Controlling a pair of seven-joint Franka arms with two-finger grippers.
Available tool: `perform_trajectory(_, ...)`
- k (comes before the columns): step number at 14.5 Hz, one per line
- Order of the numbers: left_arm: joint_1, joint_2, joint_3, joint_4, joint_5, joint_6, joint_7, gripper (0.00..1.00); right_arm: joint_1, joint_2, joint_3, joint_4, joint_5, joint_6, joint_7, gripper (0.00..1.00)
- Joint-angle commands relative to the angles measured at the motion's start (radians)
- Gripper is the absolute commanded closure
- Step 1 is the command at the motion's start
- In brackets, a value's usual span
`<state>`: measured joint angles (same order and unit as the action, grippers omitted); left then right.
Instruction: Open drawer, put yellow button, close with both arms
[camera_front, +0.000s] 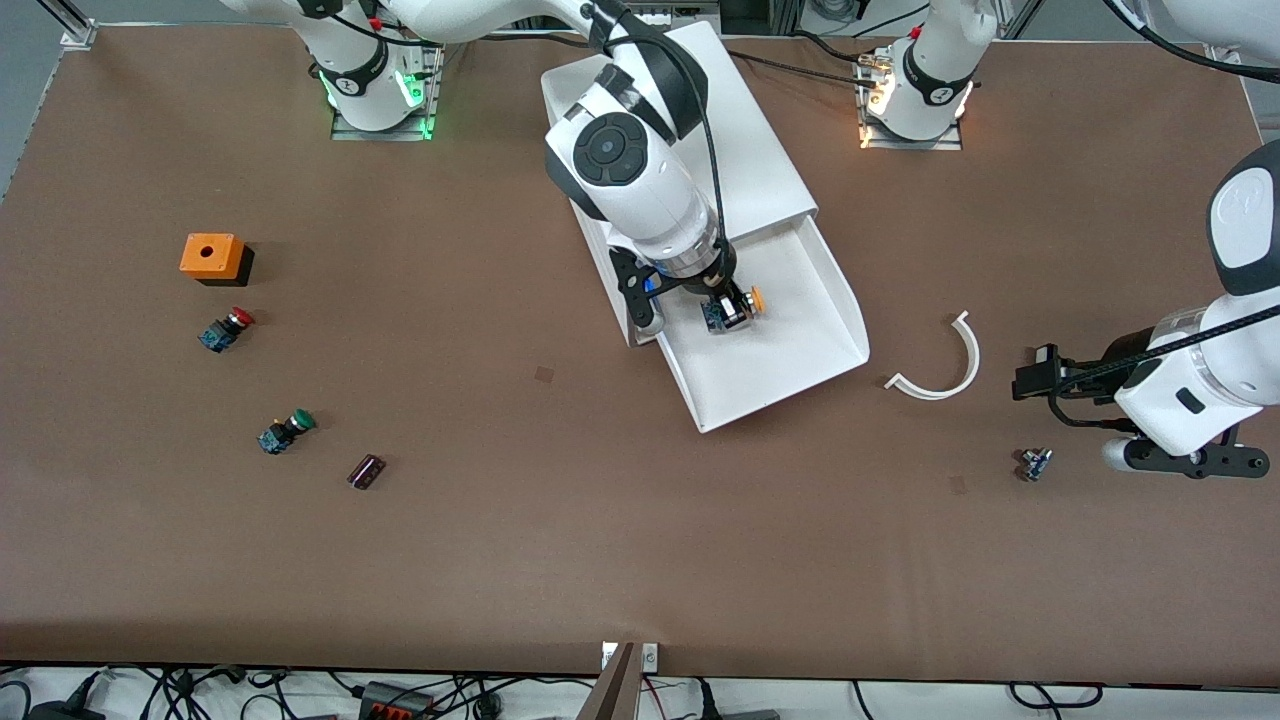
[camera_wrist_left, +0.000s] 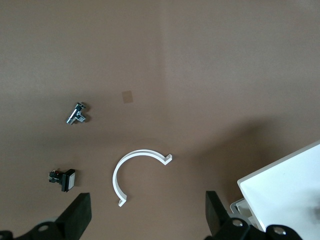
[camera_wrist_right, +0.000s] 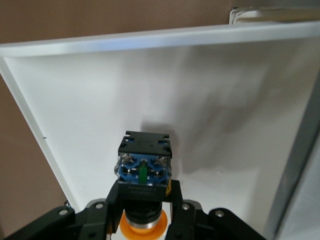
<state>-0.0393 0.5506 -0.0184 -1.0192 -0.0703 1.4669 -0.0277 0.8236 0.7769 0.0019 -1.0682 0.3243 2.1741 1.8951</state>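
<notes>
The top drawer (camera_front: 800, 370) stands pulled out of the white cabinet (camera_front: 760, 160) toward the front camera. My right gripper (camera_front: 728, 308) is over the open drawer's tray and is shut on the yellow button (camera_front: 738, 306). In the right wrist view its fingers (camera_wrist_right: 116, 200) clamp the button's black body (camera_wrist_right: 145, 187), with the blue base out on one side and the yellow cap on the other. My left gripper (camera_wrist_left: 147, 217) is open and empty, held over bare table toward the left arm's end, near the white arc (camera_front: 945, 365).
A white plastic arc (camera_wrist_left: 135, 172) and a small metal fitting (camera_front: 1035, 463) lie toward the left arm's end. Toward the right arm's end lie an orange box (camera_front: 213, 257), a red-capped button (camera_front: 227, 328), a green-capped button (camera_front: 285, 430) and a small dark part (camera_front: 366, 471).
</notes>
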Motion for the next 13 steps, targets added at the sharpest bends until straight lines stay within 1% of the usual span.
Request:
perform_trajectory(1, -0.005, -0.011, -0.006, 0.001, 0.03, -0.014, -0.011, 0.0, 0.012, 0.035, -0.008, 0.045, -0.016, 0.032, 0.036, 1.0)
perform_trajectory(2, -0.005, -0.011, -0.006, 0.001, 0.03, -0.014, -0.011, 0.0, 0.012, 0.039, -0.008, 0.045, -0.016, 0.041, 0.036, 1.0)
perform_trajectory(3, -0.005, -0.011, -0.006, 0.001, 0.03, -0.014, -0.011, 0.0, 0.012, 0.039, -0.008, 0.045, -0.016, 0.042, 0.036, 0.92)
perform_trajectory(5, -0.005, -0.011, -0.006, 0.001, 0.03, -0.014, -0.011, 0.0, 0.012, 0.039, -0.008, 0.045, -0.016, 0.041, 0.041, 0.45)
perform_trajectory(6, -0.005, -0.011, -0.006, 0.001, 0.03, -0.014, -0.011, 0.0, 0.012, 0.039, -0.008, 0.045, -0.016, 0.042, 0.056, 0.15)
perform_trajectory(7, -0.005, -0.011, -0.006, 0.001, 0.03, -0.014, -0.011, 0.0, 0.012, 0.039, -0.008, 0.045, -0.021, 0.041, 0.058, 0.0)
perform_trajectory(13, -0.007, -0.011, -0.008, 0.001, 0.027, -0.014, -0.012, 0.0, 0.0, 0.018, -0.016, 0.048, -0.022, 0.027, 0.088, 0.0)
